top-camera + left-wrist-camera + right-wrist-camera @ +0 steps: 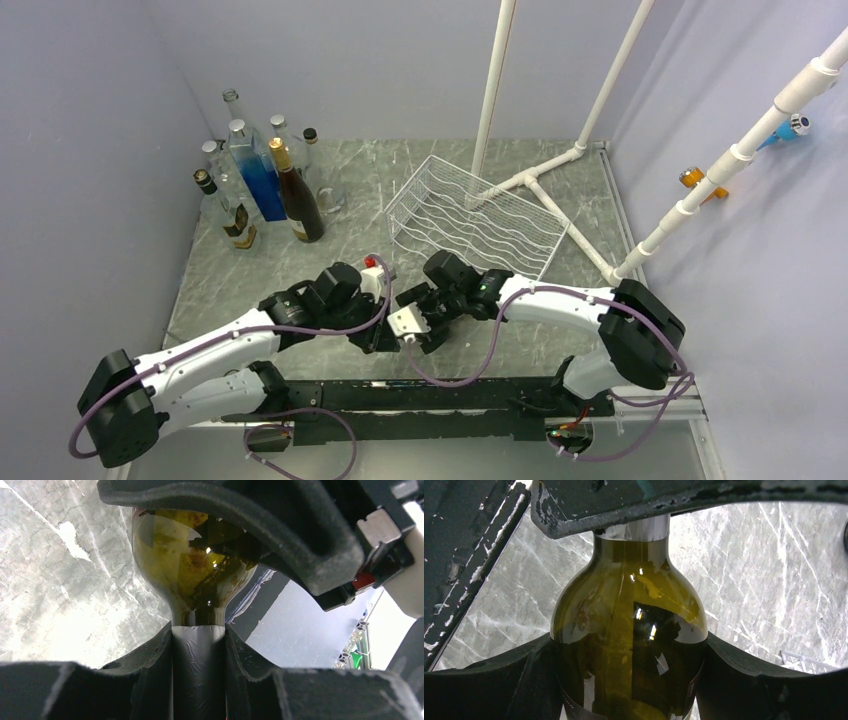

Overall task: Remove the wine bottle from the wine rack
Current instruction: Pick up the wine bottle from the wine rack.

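On the counter [350, 190] the wine rack [480, 215] sits at the back, and the wine bottle [190, 565] is off it, up front between the two arms [220, 350]. Its long axis runs left-right, neck to the left. Both arms fold inward, wrists nearly meeting. There the right gripper [629, 650] hugs the body, and the left gripper [198, 640] is clenched on the neck.

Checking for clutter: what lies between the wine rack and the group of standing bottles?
Just bare marbled tabletop separates the wine rack from the standing bottles; the top view shows it.
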Controlling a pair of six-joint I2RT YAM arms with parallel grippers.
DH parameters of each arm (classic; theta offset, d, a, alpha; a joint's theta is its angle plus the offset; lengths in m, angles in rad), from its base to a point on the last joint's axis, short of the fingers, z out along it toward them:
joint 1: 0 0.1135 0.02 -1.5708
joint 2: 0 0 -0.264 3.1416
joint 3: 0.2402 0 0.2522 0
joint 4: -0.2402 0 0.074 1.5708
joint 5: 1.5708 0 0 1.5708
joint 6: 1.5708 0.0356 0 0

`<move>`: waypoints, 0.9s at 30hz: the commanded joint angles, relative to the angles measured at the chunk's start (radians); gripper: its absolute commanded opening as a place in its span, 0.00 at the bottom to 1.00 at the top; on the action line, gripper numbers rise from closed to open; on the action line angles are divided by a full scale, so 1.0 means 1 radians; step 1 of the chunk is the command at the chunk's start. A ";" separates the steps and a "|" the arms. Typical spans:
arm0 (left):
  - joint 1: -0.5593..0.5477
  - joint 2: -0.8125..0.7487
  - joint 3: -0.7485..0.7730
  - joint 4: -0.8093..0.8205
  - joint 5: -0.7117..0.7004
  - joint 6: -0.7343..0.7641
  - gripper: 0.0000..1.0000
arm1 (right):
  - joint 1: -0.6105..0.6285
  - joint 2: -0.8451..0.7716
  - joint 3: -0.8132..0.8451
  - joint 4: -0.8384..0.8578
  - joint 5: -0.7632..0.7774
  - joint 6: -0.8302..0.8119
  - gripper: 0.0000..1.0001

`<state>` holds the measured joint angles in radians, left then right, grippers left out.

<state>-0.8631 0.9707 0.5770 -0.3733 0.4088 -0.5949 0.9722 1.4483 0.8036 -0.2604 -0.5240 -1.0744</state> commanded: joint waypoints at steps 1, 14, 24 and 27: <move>0.007 -0.091 0.012 0.173 0.011 -0.010 0.35 | 0.006 0.004 0.049 -0.034 -0.042 0.053 0.03; 0.007 -0.213 -0.069 0.242 -0.045 -0.038 0.76 | -0.023 -0.004 0.099 -0.078 -0.166 0.127 0.00; 0.007 -0.396 -0.138 0.320 -0.149 -0.017 0.92 | -0.065 -0.010 0.117 -0.107 -0.250 0.148 0.00; 0.006 -0.442 -0.160 0.361 -0.186 -0.009 0.93 | -0.070 -0.010 0.122 -0.120 -0.261 0.140 0.00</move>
<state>-0.8543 0.5755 0.4419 -0.1219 0.2775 -0.6292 0.9058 1.4506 0.8703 -0.3771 -0.7181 -0.9482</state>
